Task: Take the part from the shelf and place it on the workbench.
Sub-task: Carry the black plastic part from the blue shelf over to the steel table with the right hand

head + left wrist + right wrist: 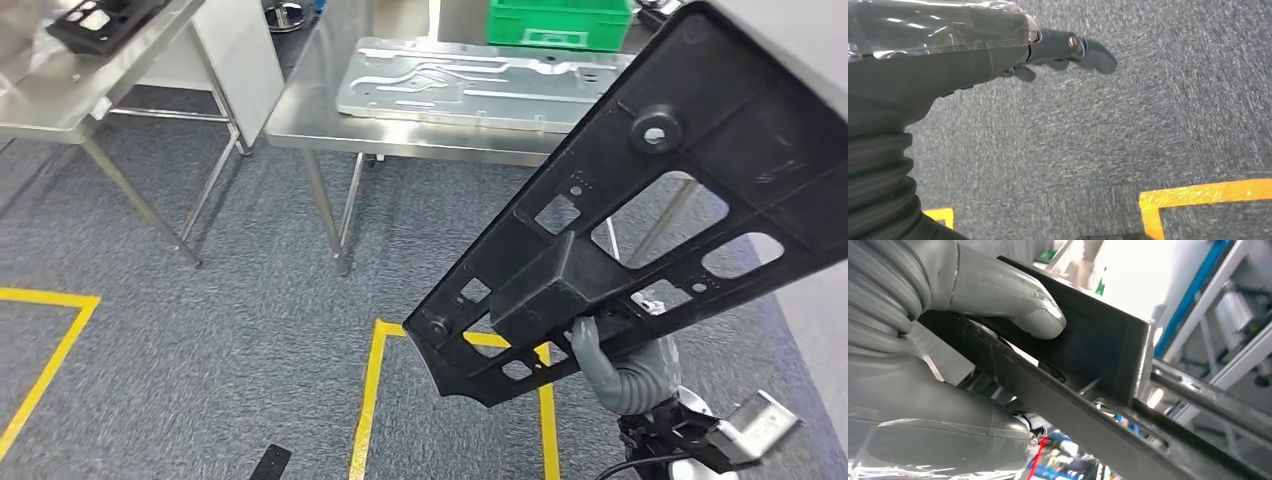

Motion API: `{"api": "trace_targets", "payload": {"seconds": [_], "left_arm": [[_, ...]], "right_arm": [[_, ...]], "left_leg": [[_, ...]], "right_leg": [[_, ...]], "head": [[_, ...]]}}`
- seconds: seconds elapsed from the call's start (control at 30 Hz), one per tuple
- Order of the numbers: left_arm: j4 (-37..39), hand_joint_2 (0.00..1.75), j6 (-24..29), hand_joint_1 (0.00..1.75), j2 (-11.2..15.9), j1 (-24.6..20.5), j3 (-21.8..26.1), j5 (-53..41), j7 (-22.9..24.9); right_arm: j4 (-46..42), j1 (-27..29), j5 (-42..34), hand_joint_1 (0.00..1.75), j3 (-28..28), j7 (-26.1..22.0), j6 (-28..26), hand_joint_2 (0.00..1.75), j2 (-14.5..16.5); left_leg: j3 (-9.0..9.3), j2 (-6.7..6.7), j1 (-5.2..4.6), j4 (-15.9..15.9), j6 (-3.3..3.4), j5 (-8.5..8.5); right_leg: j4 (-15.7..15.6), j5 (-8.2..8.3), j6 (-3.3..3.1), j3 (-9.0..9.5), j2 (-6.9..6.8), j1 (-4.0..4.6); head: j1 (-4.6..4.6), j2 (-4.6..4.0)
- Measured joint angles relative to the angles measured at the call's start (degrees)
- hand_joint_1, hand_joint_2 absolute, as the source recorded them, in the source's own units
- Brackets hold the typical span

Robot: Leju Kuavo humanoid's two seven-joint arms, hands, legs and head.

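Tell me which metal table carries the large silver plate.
The table straight ahead, with the silver plate and green crate; the left table carries a black device.

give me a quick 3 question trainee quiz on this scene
1. True or false: the right robot hand holds the black part.
2. What lies on the workbench? A) silver plate B) red box C) nothing
3. Fill in: the left robot hand hangs over grey ____.

Key: 1 true; 2 A, the silver plate; 3 carpet.
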Motion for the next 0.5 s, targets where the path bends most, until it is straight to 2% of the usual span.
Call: {"api": "trace_targets", "payload": {"seconds": [0.03, 0.07, 0.1, 0.13, 0.17, 0.2, 0.23, 0.27, 0.3, 0.33, 0.37, 0.4, 0.43, 0.47, 0.5], "left_arm": [[0.0, 1.75, 0.0, 0.0, 0.0, -0.2, -0.1, -0.2, -0.1], [0.0, 1.75, 0.0, 0.0, 0.0, -0.3, -0.2, -0.3, 0.0], [0.0, 1.75, 0.0, 0.0, 0.0, -0.3, -0.3, -0.4, 0.0], [0.0, 1.75, 0.0, 0.0, 0.0, -0.3, -0.3, -0.4, 0.1], [0.0, 1.75, -0.1, 0.0, 0.1, -0.2, -0.4, -0.5, 0.2], [0.0, 1.75, -0.1, 0.0, 0.1, -0.2, -0.4, -0.6, 0.2], [0.0, 1.75, -0.1, 0.0, 0.1, -0.2, -0.4, -0.6, 0.2], [0.0, 1.75, -0.1, 0.0, 0.1, -0.3, -0.5, -0.7, 0.3], [0.0, 1.75, -0.1, 0.0, 0.1, -0.3, -0.5, -0.7, 0.3], [0.0, 1.75, -0.1, 0.0, 0.1, -0.3, -0.5, -0.8, 0.3], [0.0, 1.75, -0.1, 0.0, 0.2, -0.3, -0.5, -0.8, 0.3], [0.0, 1.75, -0.1, 0.0, 0.2, -0.1, -0.6, -0.8, 0.4], [0.0, 1.75, -0.1, 0.0, 0.3, 0.0, -0.7, -0.8, 0.4], [0.0, 1.75, -0.1, 0.0, 0.3, 0.0, -0.7, -0.8, 0.5], [0.0, 1.75, -0.1, 0.0, 0.4, -0.1, -0.8, -0.8, 0.5]], "right_arm": [[-0.3, 0.4, 0.2, 1.75, -0.2, 0.0, 0.0, 1.75, 0.0], [-0.5, 0.9, 0.4, 1.75, -0.4, 0.0, 0.0, 1.75, 0.0], [-0.6, 1.3, 0.5, 1.75, -0.6, 0.0, 0.0, 1.75, 0.0], [-0.8, 1.7, 0.6, 1.75, -0.9, 0.0, 0.0, 1.75, 0.0], [-1.0, 1.9, 0.6, 1.75, -1.1, 0.0, 0.0, 1.75, 0.0], [-1.2, 2.0, 0.7, 1.75, -1.2, 0.0, 0.0, 1.75, 0.0], [-1.4, 2.1, 0.7, 1.75, -1.3, 0.0, 0.0, 1.75, -0.1], [-1.6, 2.2, 0.7, 1.75, -1.4, 0.0, 0.0, 1.75, -0.1], [-1.7, 2.3, 0.8, 1.75, -1.4, 0.0, 0.0, 1.75, -0.1], [-1.8, 2.4, 0.8, 1.75, -1.4, 0.0, -0.1, 1.75, -0.2], [-2.0, 2.5, 0.8, 1.75, -1.4, 0.0, -0.1, 1.75, -0.2], [-2.1, 2.5, 0.9, 1.75, -1.4, 0.0, 0.0, 1.75, -0.2], [-2.2, 2.5, 1.0, 1.75, -1.4, 0.0, 0.0, 1.75, -0.2], [-2.4, 2.6, 1.1, 1.75, -1.4, 0.0, 0.0, 1.75, -0.2], [-2.4, 2.7, 1.3, 1.75, -1.5, -0.1, 0.0, 1.75, -0.2]], "left_leg": [[0.01, -0.71, -0.02, 0.0, 0.23, 0.0], [0.01, -1.51, -0.05, 0.0, 0.35, -0.04], [0.05, -2.39, -0.08, 0.1, 0.39, -0.11], [0.13, -3.31, -0.1, 0.2, 0.37, -0.19], [0.25, -4.21, -0.09, 0.3, 0.27, -0.29], [0.37, -5.07, -0.08, 0.5, 0.11, -0.45], [0.37, -5.84, -0.09, 0.8, -0.09, -0.65], [0.24, -6.58, -0.1, 1.0, -0.36, -0.83], [0.01, -7.23, -0.03, 1.2, -0.67, -0.95], [-0.24, -7.9, 0.1, 1.3, -1.05, -0.96], [-0.46, -8.59, 0.22, 1.2, -1.44, -0.9], [-0.55, -8.76, 0.32, 1.2, -1.78, -0.9], [-0.73, -7.73, 0.19, 1.6, -2.08, -1.19], [-1.34, -5.95, 0.04, 3.0, -2.34, -2.05], [-2.52, -3.78, -0.01, 5.7, -2.56, -3.5]], "right_leg": [[4.1, -1.9, 0.04, -2.12, 1.55, 0.01], [7.9, -3.24, 0.11, -4.24, 2.28, 0.02], [10.3, -3.55, 0.17, -5.79, 2.56, 0.01], [10.6, -2.64, 0.19, -6.4, 2.68, -0.01], [8.6, -0.65, 0.14, -5.9, 2.86, -0.06], [5.0, 1.93, 0.03, -4.58, 3.53, -0.17], [1.2, 3.92, -0.13, -3.08, 5.14, -0.34], [-1.9, 5.2, -0.25, -1.88, 6.64, -0.5], [-3.9, 5.71, -0.37, -1.19, 7.87, -0.56], [-4.5, 5.53, -0.52, -0.97, 8.44, -0.52], [-4.8, 5.51, -0.67, -0.88, 7.91, -0.43], [-5.0, 5.56, -0.95, -0.67, 7.23, -0.5], [-5.3, 5.58, -1.31, -0.33, 6.54, -0.6], [-5.7, 5.58, -1.65, 0.03, 5.78, -0.72], [-5.9, 5.52, -1.98, 0.38, 4.98, -0.75]], "head": [[0.02, 0.0], [0.04, 0.0], [0.04, 0.0], [0.04, 0.0], [0.04, 0.0], [0.04, 0.0], [0.04, 0.0], [0.03, 0.0], [0.03, 0.0], [0.03, 0.0], [0.02, 0.0], [0.02, 0.0], [0.0, 0.0], [-0.04, 0.0], [-0.07, 0.0]]}}
